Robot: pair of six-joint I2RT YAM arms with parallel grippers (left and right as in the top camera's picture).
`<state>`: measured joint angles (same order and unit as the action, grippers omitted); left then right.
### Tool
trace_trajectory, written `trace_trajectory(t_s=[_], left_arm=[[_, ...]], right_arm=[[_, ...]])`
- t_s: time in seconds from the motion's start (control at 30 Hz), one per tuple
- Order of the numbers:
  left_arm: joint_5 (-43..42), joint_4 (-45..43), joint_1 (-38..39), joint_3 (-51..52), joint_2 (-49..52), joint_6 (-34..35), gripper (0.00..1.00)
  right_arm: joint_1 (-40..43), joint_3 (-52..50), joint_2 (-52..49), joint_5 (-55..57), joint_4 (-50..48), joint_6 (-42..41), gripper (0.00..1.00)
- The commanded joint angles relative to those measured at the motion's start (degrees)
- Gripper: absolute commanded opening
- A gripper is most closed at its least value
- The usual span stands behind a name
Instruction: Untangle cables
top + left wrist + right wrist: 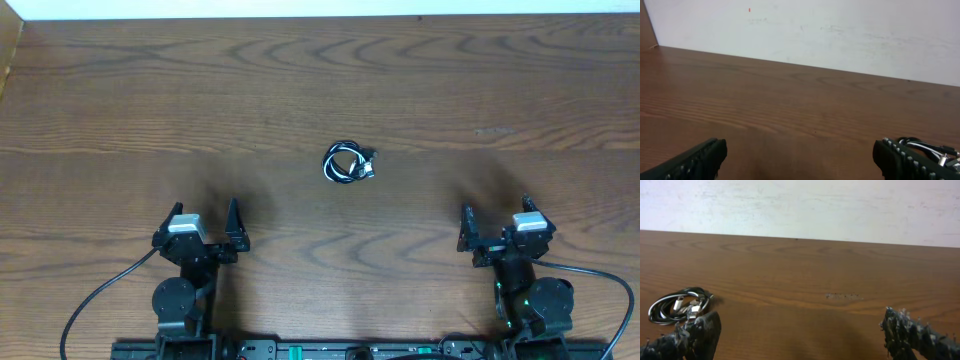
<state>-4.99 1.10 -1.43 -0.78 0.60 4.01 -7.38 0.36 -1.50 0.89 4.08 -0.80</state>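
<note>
The cables (349,163), one black and one white, lie coiled together in a small bundle with plug ends near the middle of the wooden table. They show in the right wrist view (679,305) at the left, and at the lower right edge of the left wrist view (932,150). My left gripper (205,226) is open and empty near the front left, well short of the bundle. My right gripper (494,227) is open and empty near the front right, also apart from it.
The wooden table (150,100) runs back to a white wall (840,30). Thick black arm wires (100,295) trail by the arm bases at the front edge.
</note>
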Motion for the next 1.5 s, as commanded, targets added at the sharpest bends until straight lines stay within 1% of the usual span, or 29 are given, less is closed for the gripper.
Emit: trace_trajectory(t_s=[0.0,1.47], left_arm=[[-1.2,2.5,-0.3,0.5,-0.4,-1.0,0.98],[-1.2,2.5,-0.3,0.5,-0.4,-1.0,0.98]], right_arm=[[-0.2,0.0,0.0,0.0,0.4,0.5,0.99],[-0.2,0.0,0.0,0.0,0.4,0.5,0.99]])
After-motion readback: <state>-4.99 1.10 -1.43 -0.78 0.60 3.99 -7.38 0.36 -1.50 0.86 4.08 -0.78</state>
